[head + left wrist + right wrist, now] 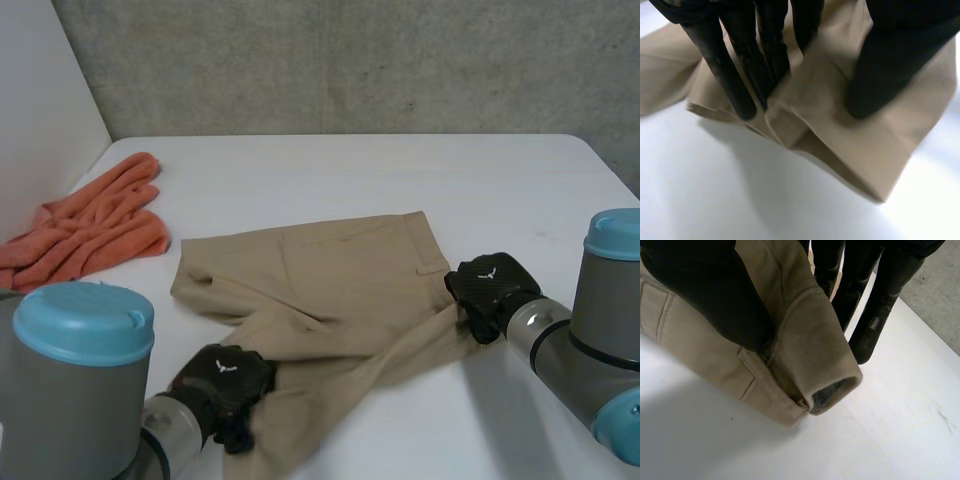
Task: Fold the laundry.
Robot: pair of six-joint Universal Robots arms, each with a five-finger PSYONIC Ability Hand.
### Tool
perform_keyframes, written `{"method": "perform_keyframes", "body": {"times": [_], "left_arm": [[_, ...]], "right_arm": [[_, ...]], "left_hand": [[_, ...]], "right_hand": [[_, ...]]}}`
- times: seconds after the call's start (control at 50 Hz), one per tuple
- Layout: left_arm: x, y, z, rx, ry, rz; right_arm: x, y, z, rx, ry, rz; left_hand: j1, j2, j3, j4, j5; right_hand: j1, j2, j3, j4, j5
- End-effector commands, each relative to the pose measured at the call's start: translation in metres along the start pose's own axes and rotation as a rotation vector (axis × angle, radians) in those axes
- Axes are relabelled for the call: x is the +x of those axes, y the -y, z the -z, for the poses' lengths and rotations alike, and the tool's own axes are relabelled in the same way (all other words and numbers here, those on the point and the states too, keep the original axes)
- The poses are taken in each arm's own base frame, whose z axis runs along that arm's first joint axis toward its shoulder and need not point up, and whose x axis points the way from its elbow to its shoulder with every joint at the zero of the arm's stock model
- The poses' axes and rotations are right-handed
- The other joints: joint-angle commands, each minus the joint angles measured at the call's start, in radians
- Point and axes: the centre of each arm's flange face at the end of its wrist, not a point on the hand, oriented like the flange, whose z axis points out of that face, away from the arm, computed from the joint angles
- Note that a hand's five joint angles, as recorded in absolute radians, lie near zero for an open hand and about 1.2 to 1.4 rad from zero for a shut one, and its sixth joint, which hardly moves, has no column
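Head view, items logged by size. White table [350,170]: carried two cloths. Tan shorts [340,280]: lay mid-table, loosely spread and rumpled, one leg partly doubled over; I judged the fold barely begun. Orange towel [95,225]: crumpled at the far left edge, untouched and unfolded. Right hand [492,285]: pinched the waistband corner between thumb and fingers. Left hand [222,380]: pinched a leg hem likewise. By my reckoning, both pieces were yet to be folded.

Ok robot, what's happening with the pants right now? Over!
Left hand pinching tan pants at a leg hem. Right hand pinching the waistband. Orange towel off to the side, nothing in the way. Over.
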Motion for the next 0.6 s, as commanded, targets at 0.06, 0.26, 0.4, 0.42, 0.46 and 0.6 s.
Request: {"method": "perform_keyframes", "body": {"times": [0.06,0.26,0.4,0.42,0.46,0.6], "left_arm": [[-0.022,0.075,0.033,0.335,0.132,0.009],[-0.074,0.158,0.117,0.686,0.390,-0.125],[-0.086,0.163,0.106,0.652,0.436,-0.171],[-0.086,0.161,0.099,0.638,0.430,-0.172],[-0.088,0.156,0.075,0.581,0.409,-0.176],[-0.103,0.144,-0.010,0.490,0.392,-0.176]], "right_arm": [[0.024,0.052,0.046,0.089,-0.052,0.134],[0.062,0.140,0.122,0.253,-0.110,0.277],[0.073,0.163,0.131,0.273,-0.112,0.287],[0.073,0.161,0.124,0.259,-0.103,0.285],[0.069,0.155,0.104,0.222,-0.065,0.279],[0.052,0.128,0.034,0.092,0.029,0.265]], "left_hand": [[0.432,0.443,0.466,0.461,0.471],[0.432,0.443,0.466,0.461,0.471],[0.432,0.443,0.466,0.461,0.471],[0.432,0.443,0.466,0.461,0.471],[0.432,0.443,0.466,0.461,0.471],[0.432,0.443,0.466,0.461,0.471]], "right_hand": [[0.406,0.224,0.208,0.206,0.236],[0.406,0.224,0.208,0.206,0.236],[0.406,0.224,0.208,0.206,0.236],[0.406,0.224,0.208,0.206,0.236],[0.406,0.224,0.208,0.206,0.236],[0.406,0.224,0.208,0.206,0.236]]}}
